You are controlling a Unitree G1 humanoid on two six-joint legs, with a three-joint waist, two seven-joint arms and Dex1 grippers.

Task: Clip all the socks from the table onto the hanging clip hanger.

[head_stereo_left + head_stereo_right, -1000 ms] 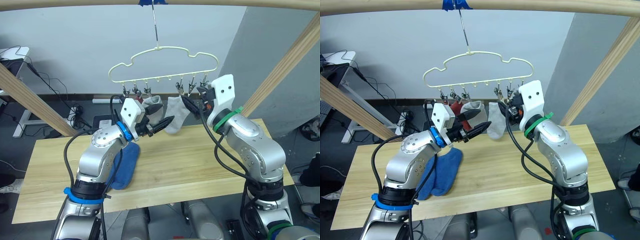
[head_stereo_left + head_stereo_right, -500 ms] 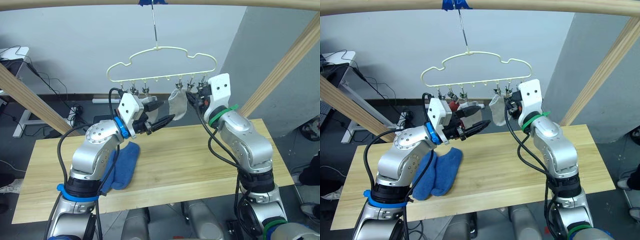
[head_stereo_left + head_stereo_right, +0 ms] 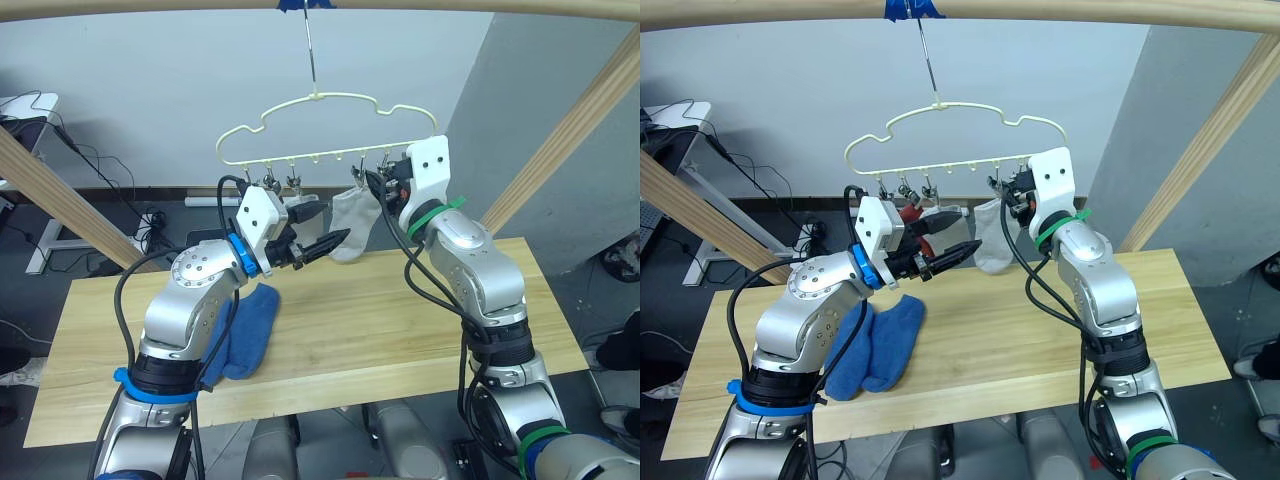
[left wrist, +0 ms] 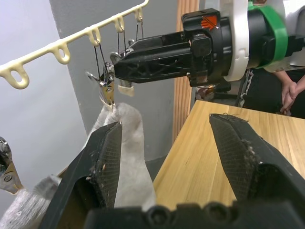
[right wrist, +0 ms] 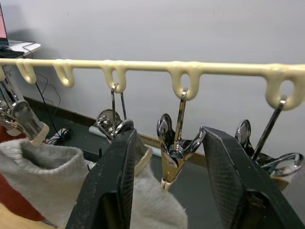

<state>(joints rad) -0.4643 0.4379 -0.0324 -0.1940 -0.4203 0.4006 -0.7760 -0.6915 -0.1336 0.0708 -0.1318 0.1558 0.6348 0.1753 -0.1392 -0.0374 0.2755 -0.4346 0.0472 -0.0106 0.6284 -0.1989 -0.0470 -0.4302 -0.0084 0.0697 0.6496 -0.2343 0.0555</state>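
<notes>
The pale-yellow clip hanger [image 3: 330, 125] hangs from the wooden pole by its hook. A light grey sock [image 3: 352, 215] hangs from one of its clips [image 4: 107, 81]. A second grey sock [image 3: 305, 208] and a red sock [image 3: 908, 215] hang to its left. My right gripper [image 3: 372, 186] is open at the row of clips, with a bare clip [image 5: 176, 152] between its fingers. My left gripper [image 3: 968, 230] is open just below and beside the grey sock, holding nothing. Two blue socks [image 3: 250, 330] lie on the table [image 3: 400, 320] under my left arm.
A thick wooden pole [image 3: 450, 8] runs overhead, and slanted wooden posts stand at the right [image 3: 575, 120] and left [image 3: 60, 200]. A desk with cables [image 3: 30, 110] is at the back left. A person's hands [image 4: 288, 88] show beyond the table.
My right gripper has lowered slightly and moved a little at the clip row. The grey sock still hangs from a clip. My left gripper rose slightly.
</notes>
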